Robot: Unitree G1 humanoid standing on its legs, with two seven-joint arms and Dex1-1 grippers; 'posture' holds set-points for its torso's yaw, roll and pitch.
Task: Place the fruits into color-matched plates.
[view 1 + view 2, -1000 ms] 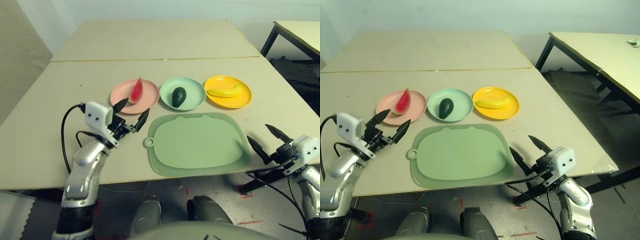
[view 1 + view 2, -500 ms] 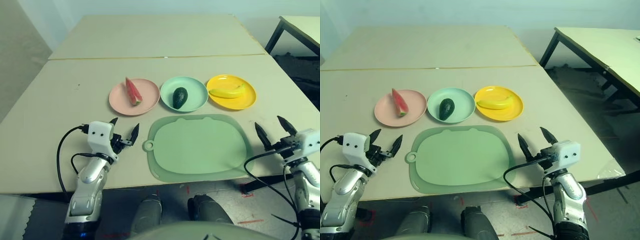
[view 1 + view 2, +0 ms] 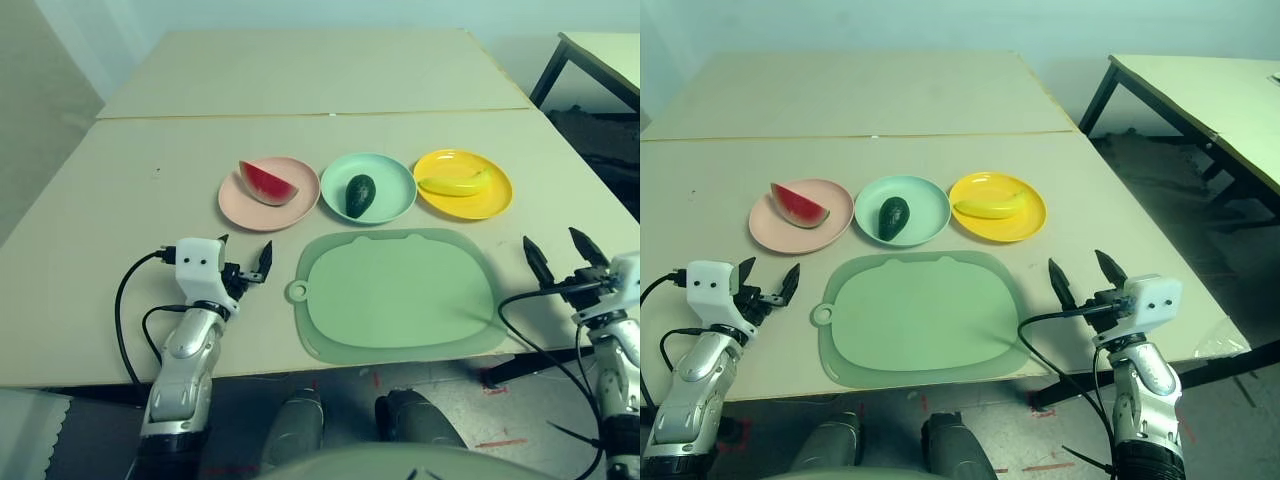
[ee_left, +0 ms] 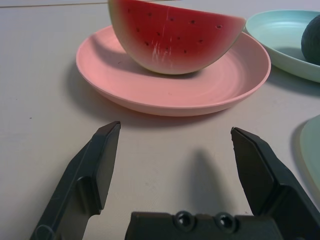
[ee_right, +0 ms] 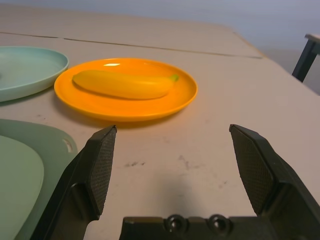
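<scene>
watermelon (image 4: 175, 37) sits on the pink plate (image 4: 170, 95), just beyond the wide, empty left claw (image 4: 175, 130).

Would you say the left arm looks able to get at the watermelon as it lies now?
Probably yes: the left gripper is open, facing the watermelon, with only bare table and the plate's rim between.

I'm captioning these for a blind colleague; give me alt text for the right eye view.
Three toy fruits sit on color-matched plates: watermelon on pink, avocado on mint, banana on yellow. Two open, empty robot grippers, left and right, flank a green cutting board.
</scene>
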